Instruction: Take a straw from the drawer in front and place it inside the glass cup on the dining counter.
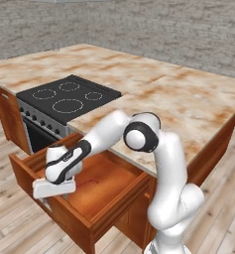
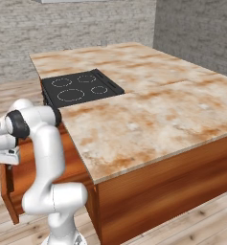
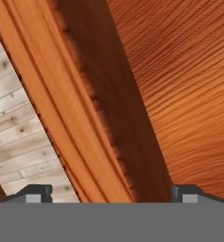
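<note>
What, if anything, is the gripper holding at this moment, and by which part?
Nothing is held. The gripper is open, its fingertips standing wide on either side of the front wall of the open drawer. A thin red straw lies untouched on the drawer floor.

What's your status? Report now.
Gripper open, empty, straddling front wall of open reddish-brown wooden drawer. Thin red straw lying on drawer floor, untouched. Nothing in the way.

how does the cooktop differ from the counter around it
The cooktop is black glass with white burner rings; the dining counter is cream stone mottled rust-brown. The cooktop is a small panel near the drawer side, while the counter spreads far wider, around it on three sides. Both are flat and sit level, with nothing standing on them.
</note>
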Robot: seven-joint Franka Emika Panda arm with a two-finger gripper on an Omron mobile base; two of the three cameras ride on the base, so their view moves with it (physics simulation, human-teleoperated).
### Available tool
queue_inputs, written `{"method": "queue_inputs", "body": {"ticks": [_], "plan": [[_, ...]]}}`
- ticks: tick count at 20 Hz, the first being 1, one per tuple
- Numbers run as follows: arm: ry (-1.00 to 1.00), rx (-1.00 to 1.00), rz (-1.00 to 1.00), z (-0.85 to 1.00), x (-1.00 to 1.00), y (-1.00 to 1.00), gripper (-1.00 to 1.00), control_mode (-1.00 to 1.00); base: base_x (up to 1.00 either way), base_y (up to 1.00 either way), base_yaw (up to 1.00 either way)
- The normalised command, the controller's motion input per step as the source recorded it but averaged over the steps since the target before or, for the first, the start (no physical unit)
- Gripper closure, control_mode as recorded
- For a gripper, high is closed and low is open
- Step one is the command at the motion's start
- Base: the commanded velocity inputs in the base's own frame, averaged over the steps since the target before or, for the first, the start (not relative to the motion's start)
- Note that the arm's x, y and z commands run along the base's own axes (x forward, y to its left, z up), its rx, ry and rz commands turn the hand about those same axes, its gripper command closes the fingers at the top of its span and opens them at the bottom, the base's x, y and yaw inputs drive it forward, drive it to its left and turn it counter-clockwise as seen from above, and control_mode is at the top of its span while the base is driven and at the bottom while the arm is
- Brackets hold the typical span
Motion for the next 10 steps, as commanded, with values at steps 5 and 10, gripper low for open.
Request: {"method": "queue_inputs", "body": {"ticks": [5,10], "plan": [[0.00,0.00,-0.01,-0.04,0.00,0.52,-1.00,-1.00,0.00,0.00,0.00],[0.00,0.00,0.00,0.00,0.00,0.36,-1.00,-1.00,0.00,0.00,0.00]]}}
